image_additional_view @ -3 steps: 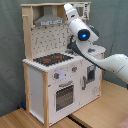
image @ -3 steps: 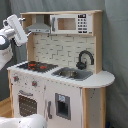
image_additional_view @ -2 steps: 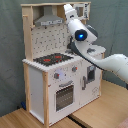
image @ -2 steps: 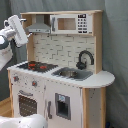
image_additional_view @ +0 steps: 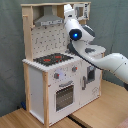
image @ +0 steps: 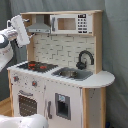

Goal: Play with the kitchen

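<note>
The robot's hand (image: pixel 19 31) is up high, near the grey hood (image: pixel 39 26) at the top of the toy kitchen (image: pixel 60 70). It is let go, and nothing can be seen in it. In the second exterior view the hand (image_additional_view: pixel 68 11) is up by the hood (image_additional_view: pixel 49 20) too, and the white arm (image_additional_view: pixel 100 59) reaches across the front of the kitchen (image_additional_view: pixel 55 65). The arm hides the sink side there. A blue light (image_additional_view: pixel 75 35) glows on the arm.

The kitchen is tall, white and light wood. It stands on a wooden floor (image_additional_view: pixel 20 119) in front of a grey curtain (image: pixel 116 45).

In the first exterior view, going from the first exterior view's left to its right, there is one black hob (image: pixel 36 65) with two red rings, then one sink (image: pixel 70 73), then one black faucet (image: pixel 85 59) that curves over the sink. Behind them is a white wall with a brick pattern (image: pixel 59 47). Up top there is one toy microwave (image: pixel 72 23) beside the hood.

Down below is one oven door (image: pixel 27 103) with a window, and knobs (image: pixel 34 83) above it. Next to the oven is a white door (image: pixel 63 106) with a dark panel in it. In the second exterior view two knobs (image_additional_view: pixel 65 73) sit above the oven door (image_additional_view: pixel 63 96)
</note>
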